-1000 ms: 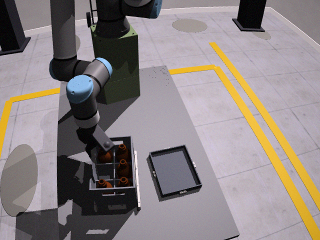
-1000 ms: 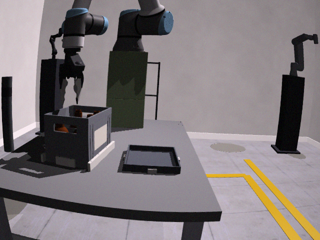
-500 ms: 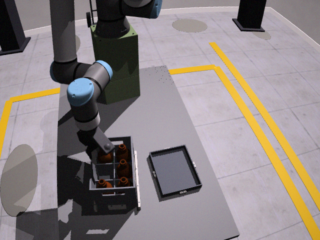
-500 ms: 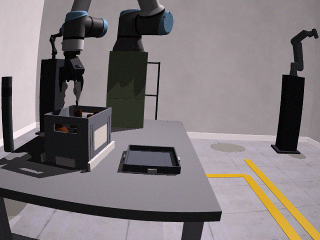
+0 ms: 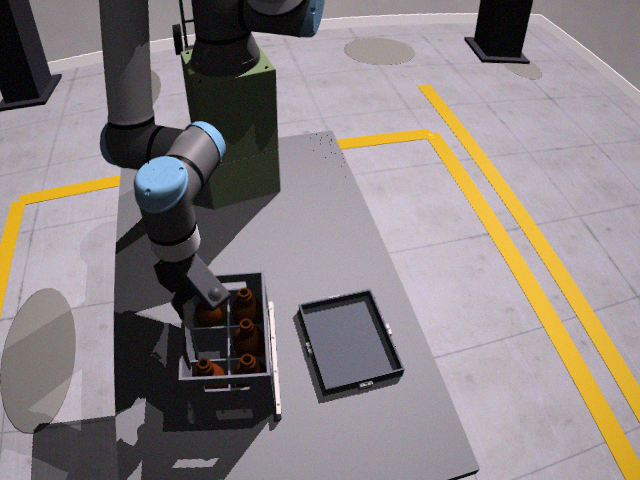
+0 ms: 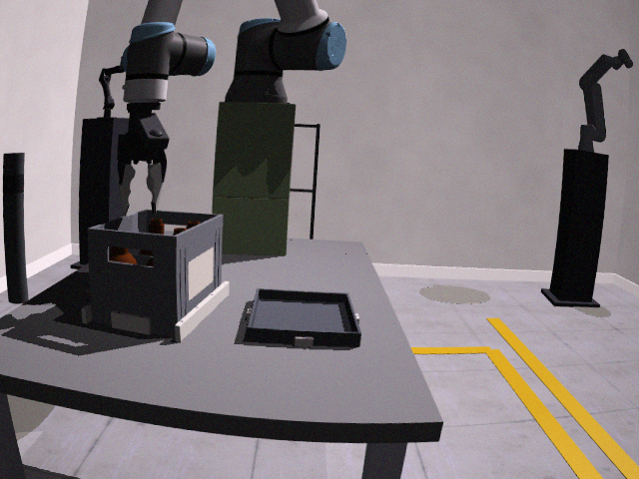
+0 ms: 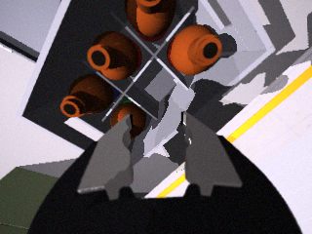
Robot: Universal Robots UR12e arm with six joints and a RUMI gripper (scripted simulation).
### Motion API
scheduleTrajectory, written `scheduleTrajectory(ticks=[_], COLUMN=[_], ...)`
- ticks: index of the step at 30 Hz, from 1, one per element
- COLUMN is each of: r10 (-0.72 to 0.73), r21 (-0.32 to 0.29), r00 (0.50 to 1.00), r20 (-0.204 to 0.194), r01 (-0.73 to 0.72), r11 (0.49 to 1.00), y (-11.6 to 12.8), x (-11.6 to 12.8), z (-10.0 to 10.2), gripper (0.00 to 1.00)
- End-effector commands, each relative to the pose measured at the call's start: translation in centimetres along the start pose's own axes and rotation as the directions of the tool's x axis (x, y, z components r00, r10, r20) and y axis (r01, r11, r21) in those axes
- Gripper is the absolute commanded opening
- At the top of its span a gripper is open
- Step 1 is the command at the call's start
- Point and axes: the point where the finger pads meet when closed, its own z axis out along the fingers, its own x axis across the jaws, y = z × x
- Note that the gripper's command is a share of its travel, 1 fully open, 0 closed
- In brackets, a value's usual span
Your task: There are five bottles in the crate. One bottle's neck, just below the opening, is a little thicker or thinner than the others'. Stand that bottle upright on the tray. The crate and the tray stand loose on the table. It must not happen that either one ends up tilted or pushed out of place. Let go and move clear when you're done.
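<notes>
So the grey table carries everything here, with the UR arm reaching down from its green pedestal at the far end. The dark crate sits on the table's left side in the exterior view, split into 6 cells, and the shallow black tray is just beside it, a small gap between them, nothing standing on it. All 5 brown bottles are upright in their crate cells, so the odd-necked one is in there too, though honestly I can't tell which it is from these shots, the necks look about the same. One cell shows no bottle in the top view. The gripper hangs right above the crate's far corner, tips about level with the rim, over the bottle that peeks out by one finger in the wrist view. Its jaws are partly spread with nothing between them.
</notes>
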Motion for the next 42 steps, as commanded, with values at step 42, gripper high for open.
scheduleTrajectory(ticks=[42], r10=[-0.001], r21=[0.002], r00=[1.000], r20=[-0.003], r01=[0.001], r11=[1.000], y=[-0.91], x=[0.29], z=[0.00], gripper=[0.38])
